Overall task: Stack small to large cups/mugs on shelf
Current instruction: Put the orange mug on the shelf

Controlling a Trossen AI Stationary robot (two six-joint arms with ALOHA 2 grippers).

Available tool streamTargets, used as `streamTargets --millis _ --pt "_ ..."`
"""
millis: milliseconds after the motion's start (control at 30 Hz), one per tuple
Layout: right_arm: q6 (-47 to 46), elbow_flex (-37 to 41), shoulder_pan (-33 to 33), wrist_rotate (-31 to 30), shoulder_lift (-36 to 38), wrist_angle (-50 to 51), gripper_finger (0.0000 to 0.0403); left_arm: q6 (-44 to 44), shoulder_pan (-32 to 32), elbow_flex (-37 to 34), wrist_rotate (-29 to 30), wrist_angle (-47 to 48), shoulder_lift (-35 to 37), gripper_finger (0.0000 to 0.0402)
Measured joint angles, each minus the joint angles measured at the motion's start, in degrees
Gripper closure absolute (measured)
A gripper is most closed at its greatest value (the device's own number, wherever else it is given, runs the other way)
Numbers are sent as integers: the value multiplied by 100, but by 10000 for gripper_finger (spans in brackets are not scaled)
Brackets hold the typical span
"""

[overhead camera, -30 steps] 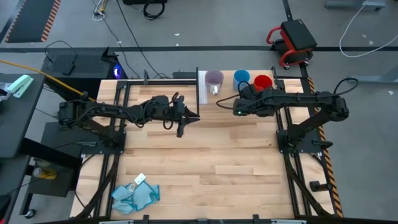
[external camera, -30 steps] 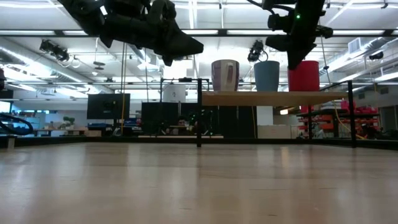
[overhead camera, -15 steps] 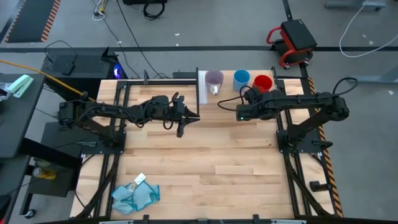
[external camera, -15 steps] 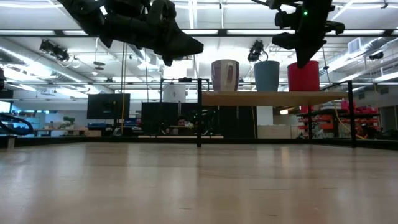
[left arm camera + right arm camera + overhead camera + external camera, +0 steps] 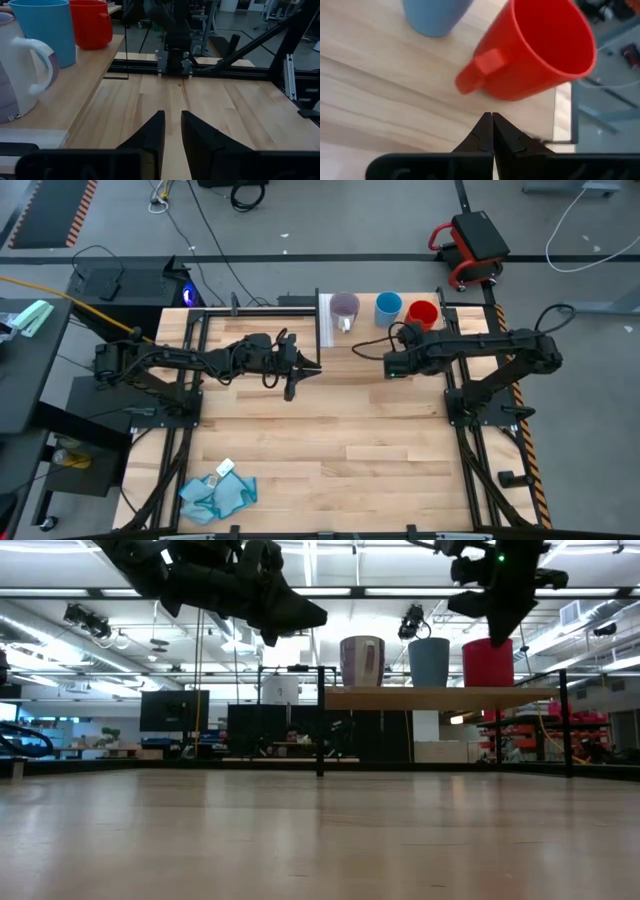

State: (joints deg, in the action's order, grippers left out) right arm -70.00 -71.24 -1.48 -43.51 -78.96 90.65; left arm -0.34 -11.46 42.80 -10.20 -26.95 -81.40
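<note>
Three cups stand upright in a row on the raised light-wood shelf [image 5: 365, 330]: a purple one [image 5: 345, 307] with a white handle [image 5: 37, 65], a blue one [image 5: 388, 305] and a red handled mug [image 5: 423, 312]. They also show in the low view as the purple cup [image 5: 362, 661], the blue cup [image 5: 429, 662] and the red mug [image 5: 488, 663]. My right gripper [image 5: 492, 119] is shut and hovers above the shelf, just short of the red mug's handle [image 5: 476, 75], touching nothing. My left gripper [image 5: 172, 125] hangs narrowly open over the table, left of the shelf.
A crumpled blue cloth [image 5: 217, 494] lies near the table's near left corner. The shelf's black posts [image 5: 320, 720] and the black frame rails along both table sides [image 5: 455, 395] stand near the arms. Bare wooden tabletop [image 5: 340, 440] spreads between the arms and the near edge.
My right gripper has moved toward the table's right along the shelf front, from before the blue cup to before the red mug, staying level. It has stayed shut. The cups have kept still.
</note>
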Motion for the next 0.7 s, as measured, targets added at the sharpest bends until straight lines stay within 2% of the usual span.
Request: streamTargets --millis 267,700 --pt "-95 -31 -37 72 220 -55 400 85 2 -1 0 46 1 326" --pt "66 -31 -837 71 222 -62 400 99 2 -1 -15 121 1 333"
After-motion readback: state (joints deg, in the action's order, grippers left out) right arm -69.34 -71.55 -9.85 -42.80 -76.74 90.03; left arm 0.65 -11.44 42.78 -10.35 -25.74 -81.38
